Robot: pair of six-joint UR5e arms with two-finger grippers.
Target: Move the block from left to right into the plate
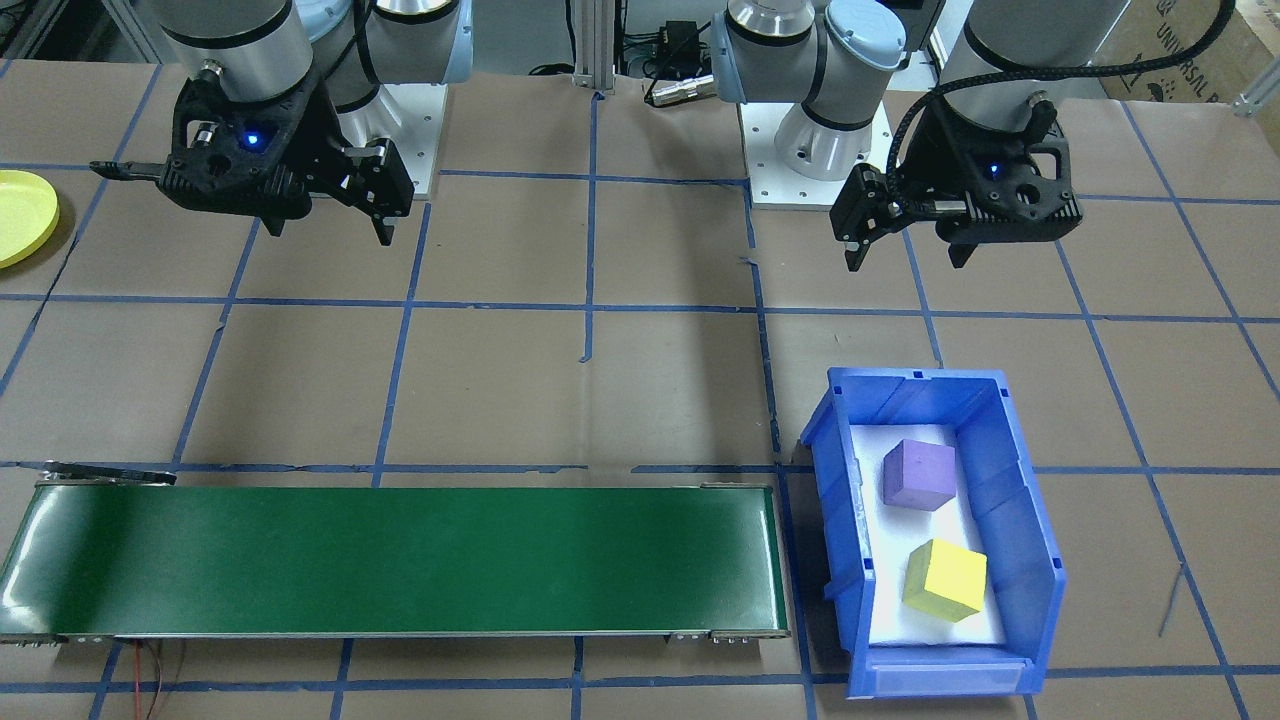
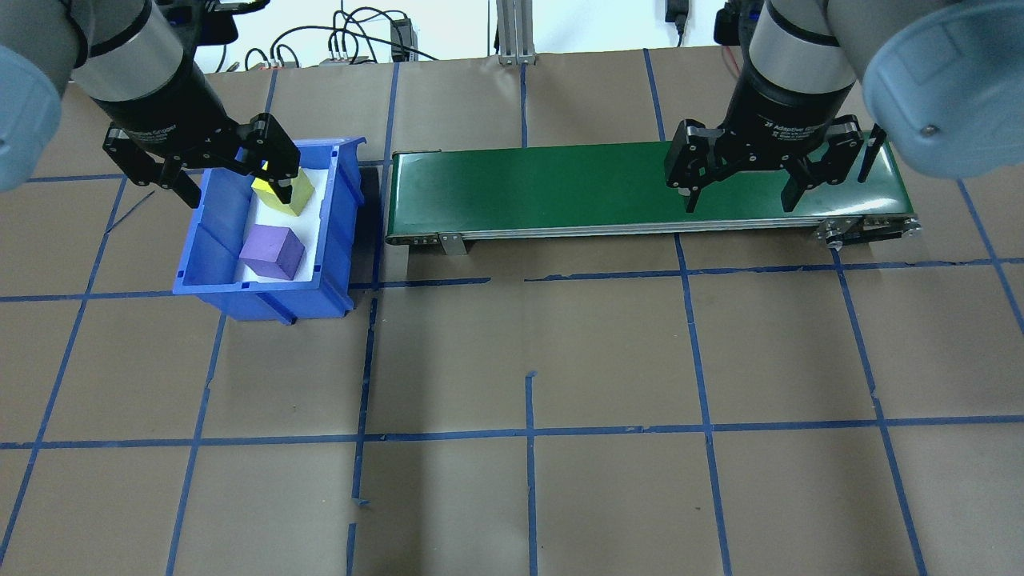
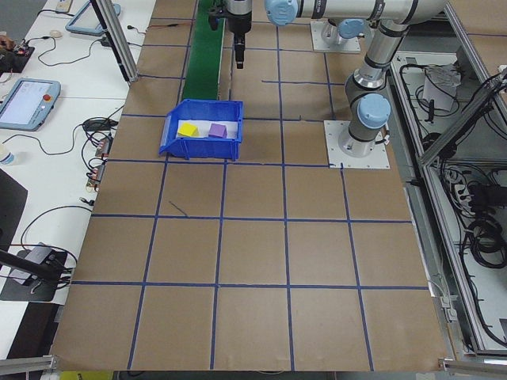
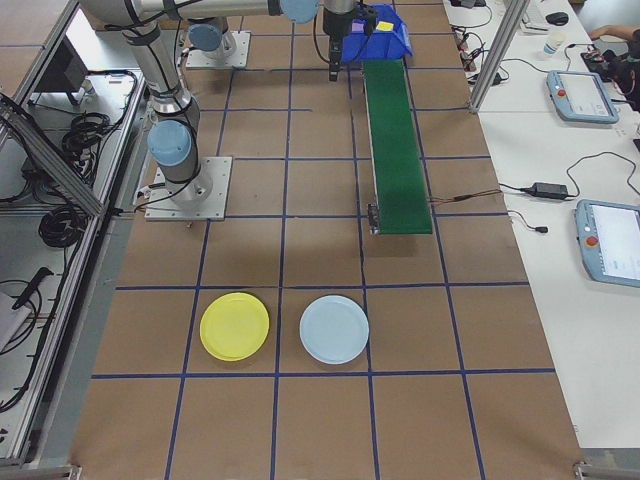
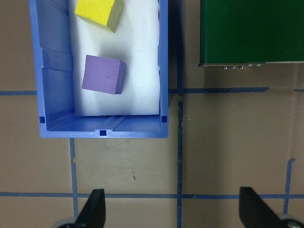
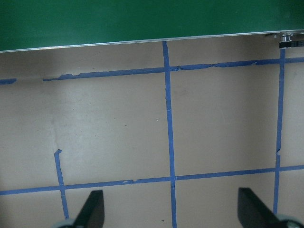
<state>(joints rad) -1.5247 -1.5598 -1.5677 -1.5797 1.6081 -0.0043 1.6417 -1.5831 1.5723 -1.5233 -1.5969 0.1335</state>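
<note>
While both blocks lie in the blue bin, nothing has yet been lifted: the purple block sits at the bin's 12 o'clock end in the front-facing view and the yellow block toward 6 o'clock, the two near each other but apart, on a white liner. The yellow plate is found well away, past the far end of the green conveyor belt on the robot's right side, with a pale blue plate just beside it at its 3 o'clock in the right-side view.

The left gripper is held above the table at the bin's edge, fingers spread and empty; the right gripper hangs near the belt's other end, likewise spread and empty (its wrist camera shows only bare paper and tape between the fingertips).

The step in hand is judged to be the left arm's first reach. It would best be done by centring the fingers over one block, squaring them to two opposite faces, and descending clear of the bin walls; the purple block, being slightly skewed, may call for a wrist turn.

Counted: two blocks, one bin, one belt, two plates, two grippers.
</note>
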